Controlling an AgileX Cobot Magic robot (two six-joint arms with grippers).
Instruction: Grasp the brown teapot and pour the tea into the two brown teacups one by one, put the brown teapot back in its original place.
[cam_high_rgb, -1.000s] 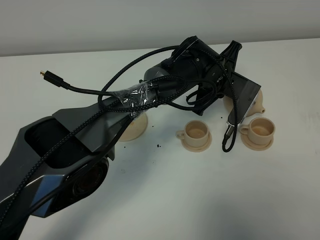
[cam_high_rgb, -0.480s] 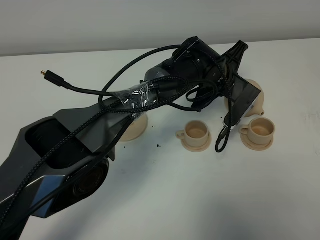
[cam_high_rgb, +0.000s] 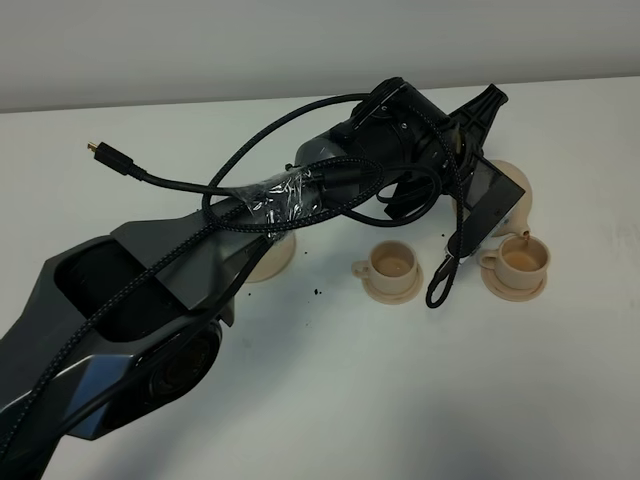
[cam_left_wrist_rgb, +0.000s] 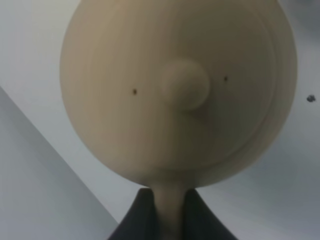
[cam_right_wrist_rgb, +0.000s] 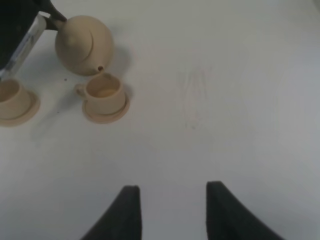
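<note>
teapot spout down over teacup | left jaws clamp handle | right jaws apart

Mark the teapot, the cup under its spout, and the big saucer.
Teapot (cam_right_wrist_rgb: 81, 46): right wrist view, belly.
Cup under its spout (cam_right_wrist_rgb: 102, 98): right wrist view, wall.
Big saucer (cam_high_rgb: 279, 261): exterior high view, rim.

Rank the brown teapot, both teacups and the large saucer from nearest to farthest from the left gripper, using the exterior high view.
1. Brown teapot: held by the left gripper at its handle, far right.
2. Right teacup: just under the teapot's spout.
3. Left teacup: near the middle.
4. Large saucer: farthest left, partly hidden under the left arm.
</note>
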